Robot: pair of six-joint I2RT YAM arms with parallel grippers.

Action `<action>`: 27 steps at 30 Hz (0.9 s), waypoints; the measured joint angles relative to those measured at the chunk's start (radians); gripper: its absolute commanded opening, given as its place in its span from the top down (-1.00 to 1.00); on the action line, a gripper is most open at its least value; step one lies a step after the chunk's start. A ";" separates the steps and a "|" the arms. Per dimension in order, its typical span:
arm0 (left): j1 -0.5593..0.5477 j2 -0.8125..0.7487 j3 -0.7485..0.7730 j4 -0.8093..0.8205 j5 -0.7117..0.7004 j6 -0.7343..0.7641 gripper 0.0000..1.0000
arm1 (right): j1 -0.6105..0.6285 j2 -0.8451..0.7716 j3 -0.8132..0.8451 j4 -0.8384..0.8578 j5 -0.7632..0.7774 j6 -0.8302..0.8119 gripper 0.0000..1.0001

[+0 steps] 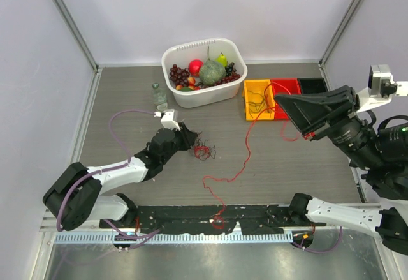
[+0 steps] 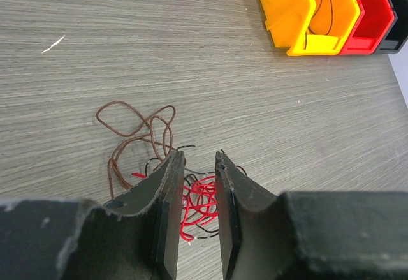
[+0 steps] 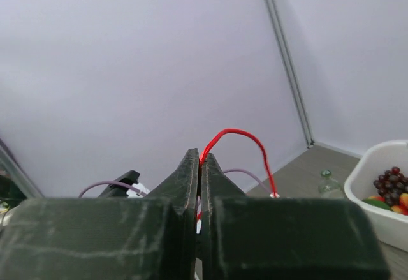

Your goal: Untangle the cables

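The cables lie as a small tangle (image 1: 204, 150) of thin red, black and brown wires on the grey table. In the left wrist view the red loops (image 2: 201, 197) sit between my fingers and a brown loop (image 2: 137, 130) spreads to the left. My left gripper (image 2: 199, 159) (image 1: 193, 141) is low over the tangle, its jaws apart on either side of the red loops. A long red cable (image 1: 245, 146) runs from the table's near edge up to my right gripper (image 1: 278, 98), which is raised by the bins. That gripper (image 3: 201, 155) is shut on the red cable (image 3: 239, 133).
A white basket (image 1: 180, 95) of fruit stands at the back, a small glass bottle (image 1: 158, 93) to its left. Yellow (image 1: 250, 101), red (image 1: 290, 87) and black (image 1: 312, 84) bins stand at the back right. The yellow bin (image 2: 287, 12) holds a dark wire.
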State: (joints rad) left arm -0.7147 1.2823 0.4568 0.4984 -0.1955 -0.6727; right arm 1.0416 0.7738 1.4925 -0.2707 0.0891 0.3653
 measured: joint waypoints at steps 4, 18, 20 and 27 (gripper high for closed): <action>0.000 -0.009 -0.019 0.014 -0.006 0.000 0.30 | 0.000 -0.001 -0.057 -0.006 0.069 -0.009 0.99; 0.000 -0.120 -0.149 0.134 -0.005 0.000 0.06 | 0.000 0.099 -0.215 -0.291 0.375 -0.064 0.99; 0.000 -0.120 -0.149 0.142 -0.004 0.000 0.00 | 0.000 0.105 -0.153 -0.300 0.408 -0.092 0.98; 0.000 -0.120 -0.149 0.150 -0.002 0.001 -0.33 | 0.000 0.112 -0.048 -0.282 0.480 -0.157 0.99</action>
State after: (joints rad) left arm -0.7147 1.1622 0.3080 0.6479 -0.1978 -0.6720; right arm 1.0416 0.8860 1.4445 -0.5522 0.5694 0.2085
